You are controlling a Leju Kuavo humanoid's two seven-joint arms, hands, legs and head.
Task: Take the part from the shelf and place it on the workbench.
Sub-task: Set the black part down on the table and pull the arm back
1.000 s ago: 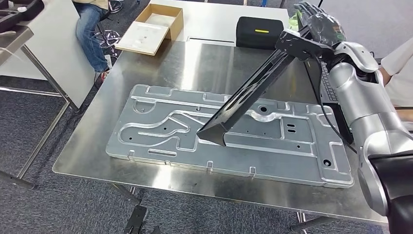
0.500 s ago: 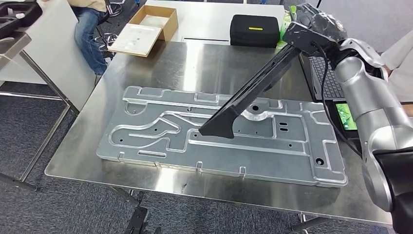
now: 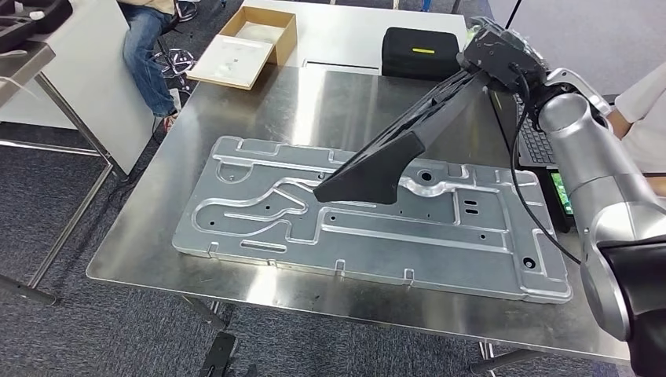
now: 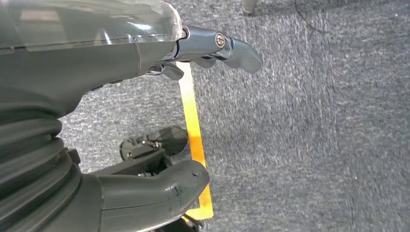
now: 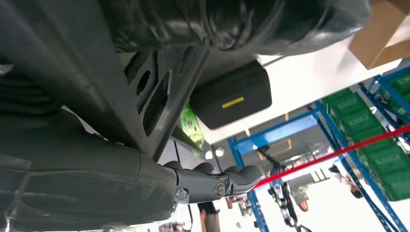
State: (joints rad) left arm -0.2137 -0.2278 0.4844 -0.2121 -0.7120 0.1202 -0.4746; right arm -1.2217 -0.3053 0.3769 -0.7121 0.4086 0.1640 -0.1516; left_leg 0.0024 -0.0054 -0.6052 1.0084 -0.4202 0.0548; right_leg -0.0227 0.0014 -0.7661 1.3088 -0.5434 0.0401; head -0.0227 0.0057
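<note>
The right hand (image 3: 503, 49) grasps the upper end of the part (image 3: 393, 153) — a long black moulded piece, its fingers (image 5: 241, 19) stretched out nearly straight as the right wrist view shows. From the fingers the part slopes down and away, its broad free end hanging low over the ribbed metal panel (image 3: 259, 212) that lies flat on the steel table (image 3: 314, 94); whether the tip touches the panel cannot be told. To set it down well, the wrist would likely need to drop and level out so the part meets the surface along its length rather than on its tip — releasing while it is tilted risks a slide or a clatter. Just beyond the fingers sit a black case (image 3: 420, 51) and a laptop (image 3: 538, 141), worth keeping clear of. The left hand (image 4: 145, 188) hangs over grey carpet, released and holding nothing.
</note>
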